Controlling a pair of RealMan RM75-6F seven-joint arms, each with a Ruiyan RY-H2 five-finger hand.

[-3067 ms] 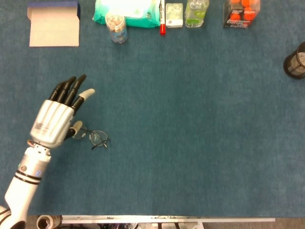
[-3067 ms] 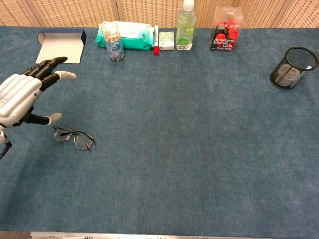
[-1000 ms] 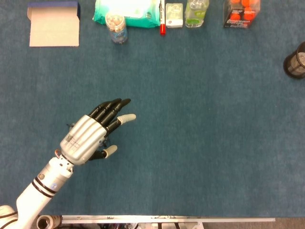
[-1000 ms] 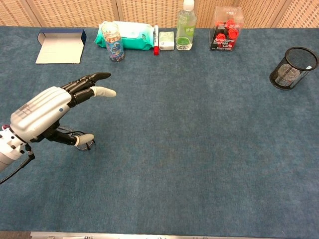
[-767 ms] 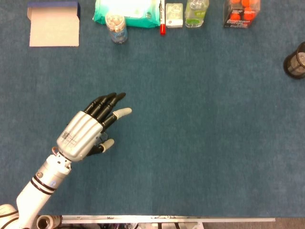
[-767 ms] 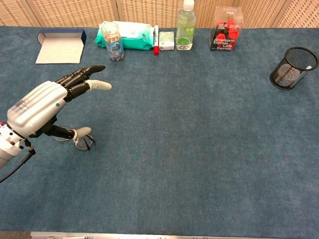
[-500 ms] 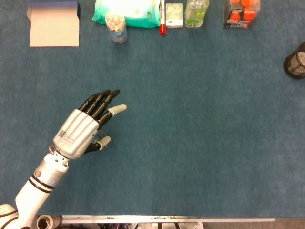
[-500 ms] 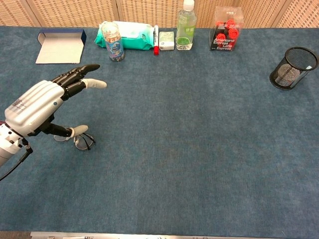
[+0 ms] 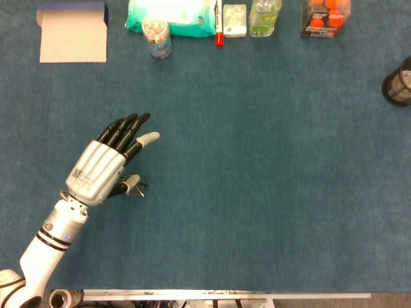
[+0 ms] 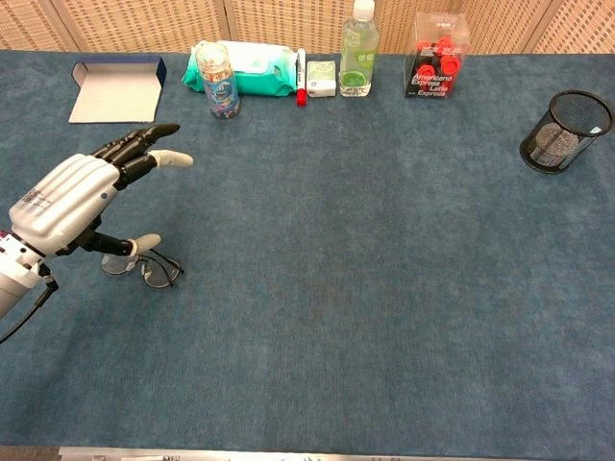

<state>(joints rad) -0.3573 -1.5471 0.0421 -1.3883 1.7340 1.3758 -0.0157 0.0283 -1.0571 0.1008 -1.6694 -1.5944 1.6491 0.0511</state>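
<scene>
Blue worktop: left hand has drawn back toward the left edge, fingers spread, holding nothing, hovering just above the glasses, which lie unmoved near that edge.

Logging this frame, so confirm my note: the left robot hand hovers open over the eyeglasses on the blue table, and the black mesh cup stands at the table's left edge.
One detail is wrong. In the chest view the black mesh cup stands near the table's right edge, not the left. The rest holds: the left robot hand hovers open over the eyeglasses.
</scene>
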